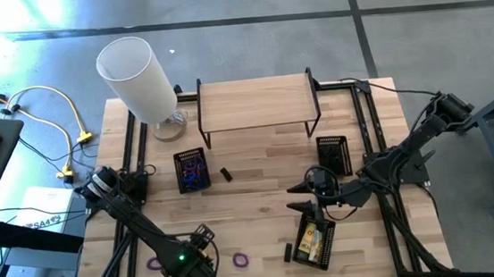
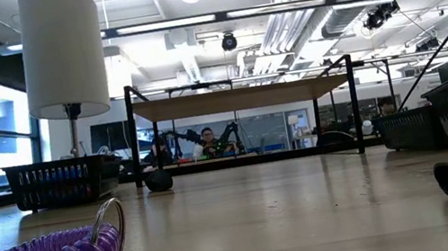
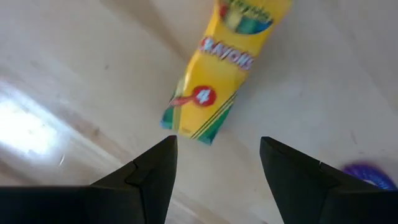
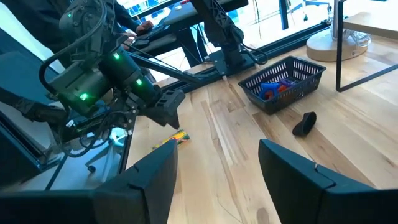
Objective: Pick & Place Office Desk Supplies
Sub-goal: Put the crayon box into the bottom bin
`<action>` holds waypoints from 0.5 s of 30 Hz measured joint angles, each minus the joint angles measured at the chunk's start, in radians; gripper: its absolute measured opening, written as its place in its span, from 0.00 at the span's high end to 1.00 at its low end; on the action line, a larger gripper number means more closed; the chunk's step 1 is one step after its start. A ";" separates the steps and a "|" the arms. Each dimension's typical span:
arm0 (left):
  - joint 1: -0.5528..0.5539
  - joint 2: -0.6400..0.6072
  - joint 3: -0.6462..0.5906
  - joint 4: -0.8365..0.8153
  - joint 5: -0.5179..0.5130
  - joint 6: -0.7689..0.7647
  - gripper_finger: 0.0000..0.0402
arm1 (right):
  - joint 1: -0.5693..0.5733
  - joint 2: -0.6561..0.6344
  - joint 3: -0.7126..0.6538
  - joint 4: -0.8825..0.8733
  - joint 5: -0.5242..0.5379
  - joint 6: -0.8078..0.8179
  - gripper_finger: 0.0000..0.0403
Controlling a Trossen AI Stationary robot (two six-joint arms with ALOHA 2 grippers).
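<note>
The left pincer (image 1: 206, 269) is hovering over the near-left part of the light wooden table (image 1: 259, 169), its two dark fingers (image 3: 152, 171) standing apart with nothing between them. Directly below and just ahead of it is lying a small yellow cardboard crayon box (image 3: 214, 81), flat on the wood. In the left wrist view the box's long axis is running away from the pincer at a slight slant, so the gap between the fingers is lining up with the box's near short end rather than across its long sides. By my judgement that is the relation the next move is turning on: the pincer is needing to come forward over the box and straddle its narrow width.

A purple coiled band loop (image 1: 240, 260) is lying just to the right of the left pincer, another purple loop (image 1: 155, 263) to its left.

The right pincer (image 1: 304, 196) is waiting over the right half of the table, fingers likewise apart and empty, just beyond a square black mesh tray (image 1: 315, 243) holding yellow pieces. It is standing well apart from the crayon box, so the left arm is clearly the nearer one. A second black mesh tray (image 1: 191, 170) with blue and red items is sitting farther back, a small black block (image 1: 226, 173) beside it.
</note>
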 joint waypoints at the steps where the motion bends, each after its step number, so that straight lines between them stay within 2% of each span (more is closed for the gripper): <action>1: 0.004 0.000 0.000 0.010 0.008 0.013 0.45 | 0.000 0.000 0.000 -0.002 0.000 0.000 0.47; 7: 0.025 0.001 -0.023 0.077 0.040 0.121 0.45 | 0.000 0.000 0.000 -0.004 0.000 0.000 0.47; 15: 0.050 0.001 -0.076 0.148 0.043 0.178 0.45 | 0.000 0.000 0.000 -0.004 -0.001 0.000 0.47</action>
